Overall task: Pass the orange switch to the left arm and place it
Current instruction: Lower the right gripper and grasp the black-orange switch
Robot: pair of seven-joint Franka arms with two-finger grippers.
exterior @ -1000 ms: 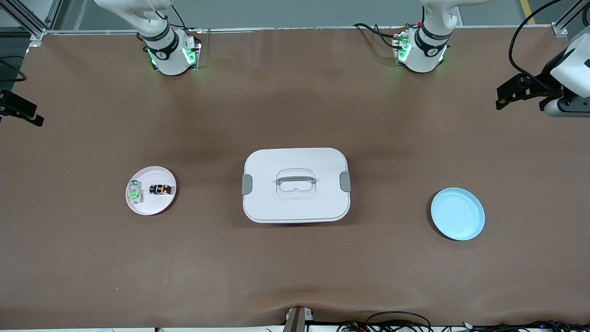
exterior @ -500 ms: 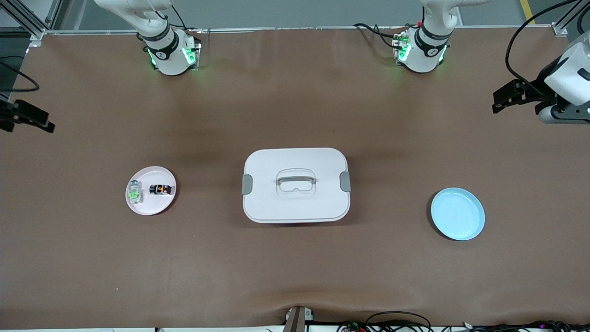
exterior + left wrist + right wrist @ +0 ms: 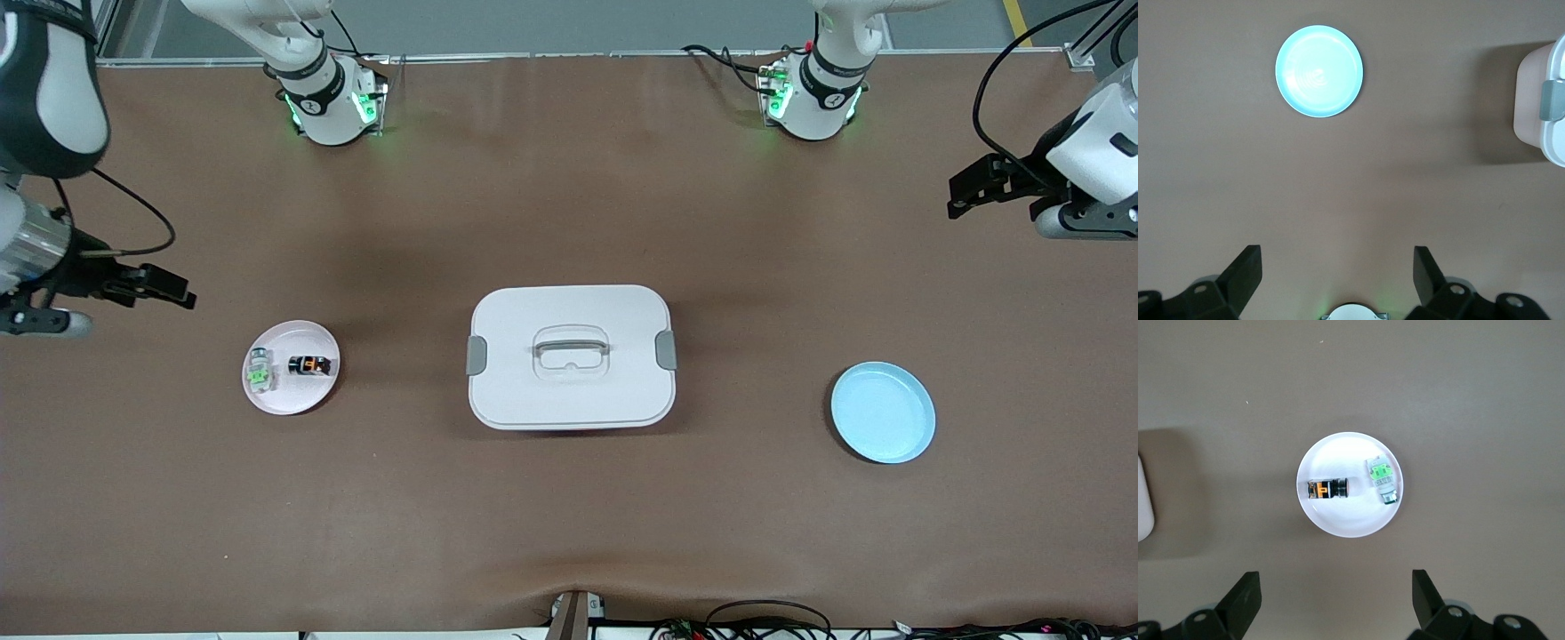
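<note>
approach step: both the right gripper (image 3: 182, 296) and the left gripper (image 3: 965, 191) hang wide open and empty, so next the right must descend on the orange switch (image 3: 309, 364), at the white plate's (image 3: 293, 402) three o'clock.

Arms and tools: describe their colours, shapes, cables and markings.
Both arms are white rounded shells with black joint bands, green lights glowing at the bases. Black cables loop near each wrist. The right tool and left tool are black, each with two blocky angular fingers.

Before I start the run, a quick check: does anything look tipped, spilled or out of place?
Nothing stands out. The orange switch and green part lie on the pink plate, the box sits shut, the blue plate is bare, and both arms' fingers are open.
</note>
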